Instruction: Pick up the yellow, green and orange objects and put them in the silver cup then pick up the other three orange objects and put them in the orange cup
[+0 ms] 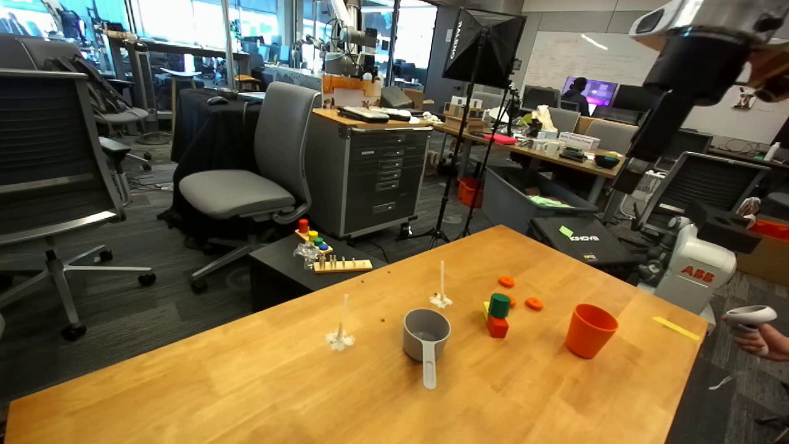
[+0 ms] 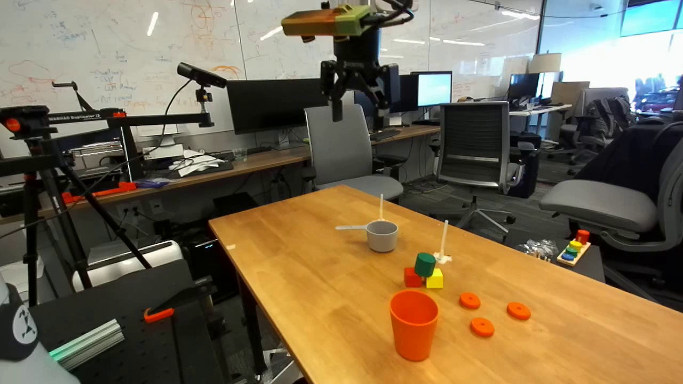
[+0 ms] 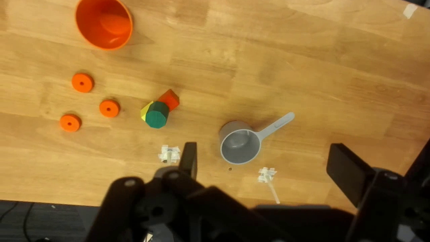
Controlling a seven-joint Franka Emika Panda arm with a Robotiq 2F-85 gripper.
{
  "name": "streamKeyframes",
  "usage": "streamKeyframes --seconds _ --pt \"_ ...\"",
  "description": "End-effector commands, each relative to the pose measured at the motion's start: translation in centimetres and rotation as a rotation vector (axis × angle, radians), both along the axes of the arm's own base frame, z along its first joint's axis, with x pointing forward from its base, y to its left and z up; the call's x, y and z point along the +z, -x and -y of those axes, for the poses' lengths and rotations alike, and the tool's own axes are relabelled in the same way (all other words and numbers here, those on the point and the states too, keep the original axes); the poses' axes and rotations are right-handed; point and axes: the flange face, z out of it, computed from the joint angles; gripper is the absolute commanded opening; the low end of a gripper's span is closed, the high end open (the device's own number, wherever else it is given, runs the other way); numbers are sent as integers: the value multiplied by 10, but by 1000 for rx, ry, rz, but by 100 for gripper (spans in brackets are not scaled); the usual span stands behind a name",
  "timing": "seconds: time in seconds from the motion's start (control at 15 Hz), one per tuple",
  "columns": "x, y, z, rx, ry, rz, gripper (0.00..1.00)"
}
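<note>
Wooden tabletop (image 2: 320,266) | black fingers (image 3: 189,158) spread wide on open air, well above it | below them: grey handled cup (image 2: 382,243); green cylinder (image 3: 157,117) atop red-orange cube (image 3: 170,99) and yellow block (image 3: 145,109); three orange discs (image 3: 111,105); tapered orange plastic cup (image 2: 414,341) | wrist view: yellow block mostly hidden, orange cup cropped

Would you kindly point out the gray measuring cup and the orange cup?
Gray measuring cup (image 2: 382,242), in an exterior view: front outer wall.
Orange cup (image 2: 414,336), in an exterior view: front outer wall.
</note>
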Motion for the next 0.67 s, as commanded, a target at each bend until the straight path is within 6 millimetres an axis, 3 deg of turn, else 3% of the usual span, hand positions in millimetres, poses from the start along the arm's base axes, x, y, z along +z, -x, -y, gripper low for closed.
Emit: streamKeyframes --seconds 0.0,0.07,0.13,0.2,0.33,0.47,0.6 --pt "-44 -66 17 -32 11 -52 100" --pt "-53 -75 17 -49 14 -87 100" --pt "-48 -80 19 -38 45 -82 100" --pt "-51 -54 19 -35 22 -68 100" --pt "-63 -72 22 -35 34 -80 100" --pt "-66 -76 21 -32 37 -66 100" --pt "-93 -79 22 -42 25 -99 100"
